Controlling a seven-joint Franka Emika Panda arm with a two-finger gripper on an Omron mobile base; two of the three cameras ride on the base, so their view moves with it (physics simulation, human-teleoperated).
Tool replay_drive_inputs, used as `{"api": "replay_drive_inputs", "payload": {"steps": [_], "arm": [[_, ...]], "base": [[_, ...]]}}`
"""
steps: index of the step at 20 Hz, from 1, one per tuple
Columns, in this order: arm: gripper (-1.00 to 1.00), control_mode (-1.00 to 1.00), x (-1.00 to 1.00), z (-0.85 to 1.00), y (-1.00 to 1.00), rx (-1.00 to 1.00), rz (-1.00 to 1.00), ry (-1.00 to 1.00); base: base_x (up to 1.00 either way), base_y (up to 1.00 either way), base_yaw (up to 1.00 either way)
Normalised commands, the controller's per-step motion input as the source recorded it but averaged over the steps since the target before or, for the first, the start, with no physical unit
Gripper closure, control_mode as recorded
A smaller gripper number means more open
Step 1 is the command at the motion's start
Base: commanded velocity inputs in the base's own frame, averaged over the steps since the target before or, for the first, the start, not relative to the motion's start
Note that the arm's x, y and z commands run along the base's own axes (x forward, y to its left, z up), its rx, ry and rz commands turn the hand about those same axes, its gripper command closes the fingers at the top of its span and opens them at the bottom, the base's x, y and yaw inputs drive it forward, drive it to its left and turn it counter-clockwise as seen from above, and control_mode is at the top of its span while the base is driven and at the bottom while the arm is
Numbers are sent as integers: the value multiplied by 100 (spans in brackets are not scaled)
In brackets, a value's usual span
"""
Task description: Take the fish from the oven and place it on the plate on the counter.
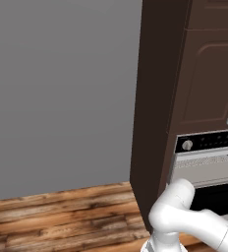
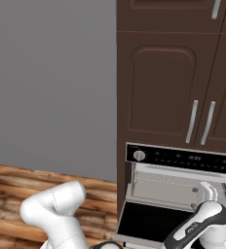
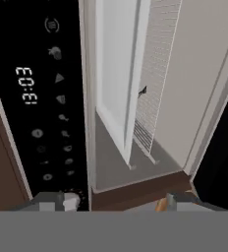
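Inside the oven [image 2: 178, 189], the fish [image 3: 142, 91] lies on the wire rack [image 3: 153, 74]; fingers [image 3: 177, 199] spread, holding nothing.

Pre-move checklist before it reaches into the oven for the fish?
1. Oven door open: ok. It hangs down and the cavity is exposed in the right base view.
2. Fish located: ok, but only as a tiny dark speck on the wire rack deep in the hand view.
3. Gripper open: ok. Its two tips stand far apart at the bottom of the hand view, nothing between them.
4. Gripper lined up with the cavity: ok. The hand view looks straight in, control panel off to one side.
5. Path to the fish clear: cannot tell. The fish is too small and far to judge what surrounds it.
6. Plate ready: cannot tell.
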Motion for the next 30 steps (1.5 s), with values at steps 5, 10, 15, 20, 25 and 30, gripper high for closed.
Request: {"api": "replay_drive_inputs", "payload": {"steps": [5, 10, 15, 20, 25, 30], "arm": [[-100, -100, 39, -48, 22, 0, 0, 0], [-100, -100, 28, -34, 6, 6, -1, 2], [-100, -100, 40, -11, -5, 20, -15, 6], [-100, -100, 56, -6, -21, 31, -25, 12], [-100, -100, 40, -12, -27, 37, -33, 24], [-100, -100, 14, -41, -7, 21, -33, 46]], "base": [[0, 0, 0], [0, 0, 0], [0, 0, 0], [0, 0, 0], [0, 0, 0], [0, 0, 0]]}}
